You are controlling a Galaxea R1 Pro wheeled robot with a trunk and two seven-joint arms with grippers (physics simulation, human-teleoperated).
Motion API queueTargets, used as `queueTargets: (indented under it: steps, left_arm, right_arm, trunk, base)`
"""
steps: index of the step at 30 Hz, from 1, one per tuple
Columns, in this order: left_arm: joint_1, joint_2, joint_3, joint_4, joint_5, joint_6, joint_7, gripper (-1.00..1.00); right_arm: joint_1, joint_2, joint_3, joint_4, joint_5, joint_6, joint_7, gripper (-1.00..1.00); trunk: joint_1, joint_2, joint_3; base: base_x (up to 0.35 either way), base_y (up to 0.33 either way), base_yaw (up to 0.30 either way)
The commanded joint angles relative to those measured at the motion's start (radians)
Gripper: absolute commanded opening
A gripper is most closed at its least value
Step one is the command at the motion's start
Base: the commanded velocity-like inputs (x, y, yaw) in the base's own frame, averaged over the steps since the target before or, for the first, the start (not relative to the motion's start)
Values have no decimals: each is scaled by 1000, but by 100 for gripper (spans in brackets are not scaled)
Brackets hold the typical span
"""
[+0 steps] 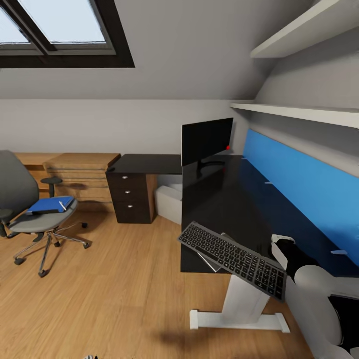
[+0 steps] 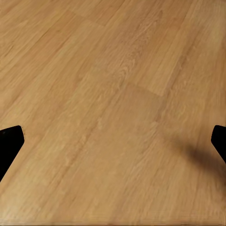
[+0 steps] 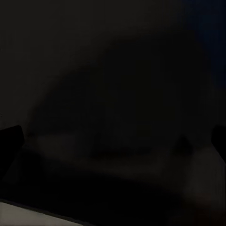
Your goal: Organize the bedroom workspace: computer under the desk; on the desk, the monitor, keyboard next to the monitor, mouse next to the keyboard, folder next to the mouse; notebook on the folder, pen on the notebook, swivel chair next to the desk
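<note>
The black desk (image 1: 224, 199) runs along the right wall, with the monitor (image 1: 207, 141) upright at its far end. The dark keyboard (image 1: 233, 258) lies slanted at the desk's near end and overhangs the front edge. My right gripper (image 1: 280, 249) hovers just beyond the keyboard's right end. In the right wrist view the gripper (image 3: 113, 139) is open, fingertips (image 3: 10, 140) wide apart over a dark surface. The left gripper (image 2: 113, 141) is open over bare wood floor. The swivel chair (image 1: 30, 199) stands at the left, away from the desk. It carries the blue folder (image 1: 49, 205) with the white pen (image 1: 63, 205) on it. The white computer (image 1: 168, 200) sits under the desk.
A wooden drawer chest (image 1: 82, 172) stands against the back wall beside the desk's dark drawers (image 1: 130, 192). A blue wall panel (image 1: 304, 184) and white shelves (image 1: 299, 112) run above the desk. The desk's white pedestal leg (image 1: 244, 301) stands close in front of me. Open floor (image 1: 114, 279) separates chair and desk.
</note>
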Motion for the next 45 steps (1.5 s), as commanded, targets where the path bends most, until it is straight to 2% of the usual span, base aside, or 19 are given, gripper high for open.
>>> queueTargets:
  steps: [1, 23, 45]
  left_arm:
    - [-1, 0, -5, 1, 11, -2, -8, 100]
    - [-1, 0, -5, 1, 10, -2, -8, 100]
    - [-1, 0, -5, 1, 9, -2, -8, 100]
  right_arm:
    - [0, 0, 1, 24, -13, 4, -6, 100]
    - [0, -1, 1, 24, -13, 5, -6, 100]
    - [0, -1, 0, 23, -13, 4, -6, 100]
  trunk:
    - [0, 0, -1]
    - [0, 0, -1]
    - [0, 0, -1]
  base:
    - [-162, 0, 0]
    - [-76, 0, 0]
    - [-5, 0, 0]
